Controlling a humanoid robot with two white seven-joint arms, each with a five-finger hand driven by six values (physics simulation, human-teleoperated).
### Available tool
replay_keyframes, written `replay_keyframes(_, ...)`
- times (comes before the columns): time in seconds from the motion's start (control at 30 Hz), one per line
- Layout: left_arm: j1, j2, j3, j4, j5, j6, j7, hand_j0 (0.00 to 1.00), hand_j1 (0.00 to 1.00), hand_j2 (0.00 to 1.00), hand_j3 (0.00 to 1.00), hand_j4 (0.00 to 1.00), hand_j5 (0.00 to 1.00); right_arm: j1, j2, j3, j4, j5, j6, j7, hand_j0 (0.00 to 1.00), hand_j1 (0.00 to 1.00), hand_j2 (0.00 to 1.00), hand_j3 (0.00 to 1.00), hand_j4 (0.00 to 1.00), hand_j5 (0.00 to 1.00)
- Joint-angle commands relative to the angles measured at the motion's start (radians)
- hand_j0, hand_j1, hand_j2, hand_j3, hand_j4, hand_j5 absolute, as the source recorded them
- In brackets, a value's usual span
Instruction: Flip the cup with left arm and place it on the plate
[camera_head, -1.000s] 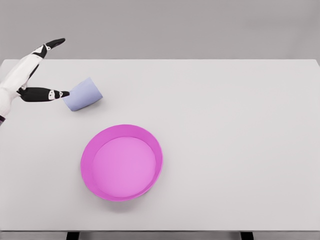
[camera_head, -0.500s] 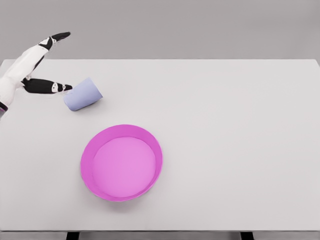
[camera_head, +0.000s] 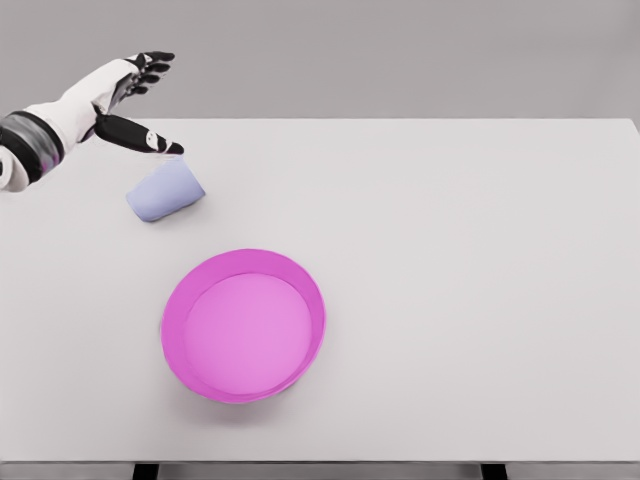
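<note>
My left arm (camera_head: 40, 135) comes in from the left edge, its forearm white with a dark band at the wrist, reaching over the far left corner of the desk (camera_head: 450, 250). My left hand (camera_head: 118, 100) is spread and holds nothing. The fingers (camera_head: 150, 66) stretch toward the far side, and the dark thumb (camera_head: 140, 136) angles down and to the right.

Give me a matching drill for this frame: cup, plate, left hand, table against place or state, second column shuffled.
Things:
1. cup
2. plate
3. left hand
4. table

Descriptions:
A. white surface that bears the rest
B. magenta, nothing in it, nearer the camera than the cup
C. pale blue, lying on its side at far left
D. fingers open, above the cup, holding nothing

Pairs: 1-C, 2-B, 3-D, 4-A
</note>
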Motion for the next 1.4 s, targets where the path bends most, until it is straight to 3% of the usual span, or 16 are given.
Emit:
replay_keyframes(0.0, -0.006, 0.000, -0.064, 0.000, 0.110, 0.020, 0.007, 1.00, 1.00, 1.00, 1.00, 1.00, 1.00, 0.000, 0.000, 0.000, 0.000, 0.000, 0.000, 0.000, 1.00, 1.00, 1.00, 1.00, 1.00, 1.00)
replay_keyframes(0.1, -0.035, -0.004, -0.073, 0.000, 0.156, 0.020, 0.016, 1.00, 1.00, 1.00, 1.00, 1.00, 1.00, 0.000, 0.000, 0.000, 0.000, 0.000, 0.000, 0.000, 1.00, 1.00, 1.00, 1.00, 1.00, 1.00)
replay_keyframes(0.23, -0.094, -0.002, -0.189, 0.008, 0.164, 0.020, 0.040, 1.00, 1.00, 1.00, 1.00, 1.00, 1.00, 0.000, 0.000, 0.000, 0.000, 0.000, 0.000, 0.000, 1.00, 1.00, 1.00, 1.00, 1.00, 1.00)
replay_keyframes(0.47, -0.144, 0.013, -0.317, 0.017, 0.159, 0.020, 0.066, 1.00, 1.00, 1.00, 1.00, 1.00, 1.00, 0.000, 0.000, 0.000, 0.000, 0.000, 0.000, 0.000, 1.00, 1.00, 1.00, 1.00, 1.00, 1.00)
replay_keyframes(0.6, -0.160, 0.030, -0.345, 0.017, 0.153, 0.020, 0.069, 1.00, 1.00, 1.00, 1.00, 1.00, 1.00, 0.000, 0.000, 0.000, 0.000, 0.000, 0.000, 0.000, 1.00, 1.00, 1.00, 1.00, 1.00, 1.00)
replay_keyframes(0.73, -0.176, 0.035, -0.382, 0.017, 0.150, 0.020, 0.131, 1.00, 1.00, 1.00, 1.00, 1.00, 1.00, 0.000, 0.000, 0.000, 0.000, 0.000, 0.000, 0.000, 1.00, 1.00, 1.00, 1.00, 1.00, 1.00)
replay_keyframes(1.0, -0.216, 0.047, -0.474, 0.018, 0.047, 0.020, 0.132, 1.00, 1.00, 1.00, 1.00, 1.00, 1.00, 0.000, 0.000, 0.000, 0.000, 0.000, 0.000, 0.000, 1.00, 1.00, 1.00, 1.00, 1.00, 1.00)
replay_keyframes(1.37, -0.218, 0.033, -0.503, 0.067, -0.010, 0.020, 0.140, 1.00, 1.00, 1.00, 1.00, 1.00, 1.00, 0.000, 0.000, 0.000, 0.000, 0.000, 0.000, 0.000, 1.00, 1.00, 1.00, 1.00, 1.00, 1.00)
